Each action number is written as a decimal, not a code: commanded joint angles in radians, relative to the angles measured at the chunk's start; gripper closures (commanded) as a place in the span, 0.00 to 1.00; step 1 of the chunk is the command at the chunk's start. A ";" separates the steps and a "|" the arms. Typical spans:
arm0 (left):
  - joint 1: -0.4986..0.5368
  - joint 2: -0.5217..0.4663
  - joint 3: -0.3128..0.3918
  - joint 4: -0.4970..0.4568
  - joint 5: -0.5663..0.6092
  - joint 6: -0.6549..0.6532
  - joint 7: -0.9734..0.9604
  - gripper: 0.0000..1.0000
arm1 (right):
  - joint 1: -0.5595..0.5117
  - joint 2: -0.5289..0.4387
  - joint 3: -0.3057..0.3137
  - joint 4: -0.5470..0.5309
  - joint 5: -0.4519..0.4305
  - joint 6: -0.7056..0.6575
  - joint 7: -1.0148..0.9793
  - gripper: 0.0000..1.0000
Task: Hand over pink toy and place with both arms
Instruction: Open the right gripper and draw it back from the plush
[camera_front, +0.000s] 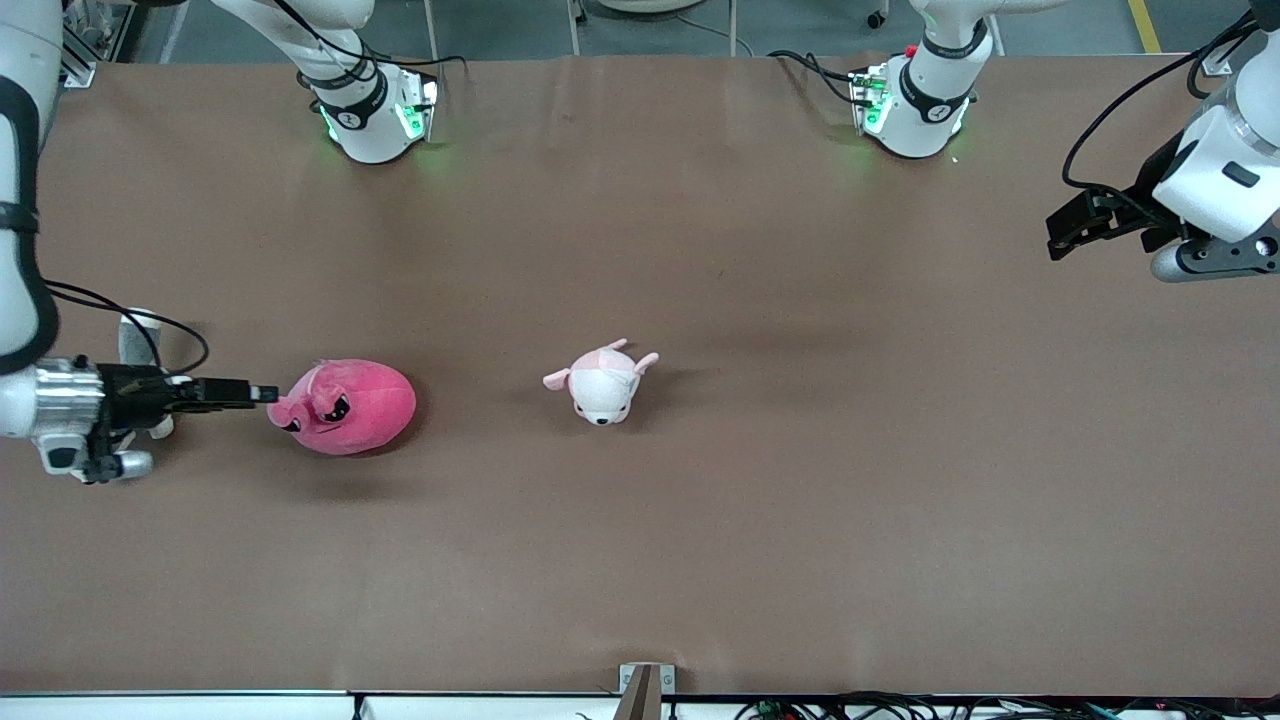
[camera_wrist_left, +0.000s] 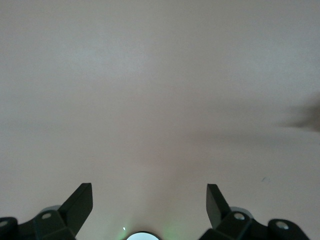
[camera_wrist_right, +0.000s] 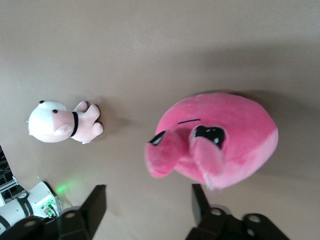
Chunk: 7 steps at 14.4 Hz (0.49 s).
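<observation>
Pink toy (camera_front: 350, 405) lies on the brown tabletop (camera_front: 700, 520) toward the right arm's end. The right tool (camera_front: 262, 394) is well up and to the side of the toy's face end, with its fingers apart and nothing in them. In the right wrist view the toy (camera_wrist_right: 220, 140) sits just ahead of the spread fingers (camera_wrist_right: 95, 205).

To do this step well, I think the right tool should come down until both fingers are around a soft part, like the snout or an ear flap, and only then squeeze. A deep bite is best, because the plush is round and may slip.

The toy's long way runs along the tabletop, from one arm's end to the other. Its face points at the right tool.

The left tool (camera_front: 1075, 225) waits up high over its own end of the tabletop, spread wide and holding nothing (camera_wrist_left: 150, 205).

A small pale plush (camera_front: 602, 382) lies beside the toy, nearer the middle.
</observation>
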<state>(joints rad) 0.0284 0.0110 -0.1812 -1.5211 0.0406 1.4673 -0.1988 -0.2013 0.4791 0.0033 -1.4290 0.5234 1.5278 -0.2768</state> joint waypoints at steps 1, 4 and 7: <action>0.002 -0.031 0.003 -0.022 -0.016 0.001 0.013 0.00 | -0.007 -0.082 0.014 0.057 -0.093 -0.090 0.117 0.00; 0.004 -0.036 0.006 -0.022 -0.016 0.004 0.013 0.00 | 0.035 -0.161 0.023 0.098 -0.283 -0.103 0.145 0.00; 0.004 -0.034 0.011 -0.022 -0.018 0.018 0.013 0.00 | 0.115 -0.241 0.023 0.125 -0.489 -0.100 0.146 0.00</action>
<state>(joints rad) 0.0292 0.0028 -0.1783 -1.5216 0.0406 1.4690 -0.1988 -0.1325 0.2906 0.0234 -1.3058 0.1504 1.4251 -0.1551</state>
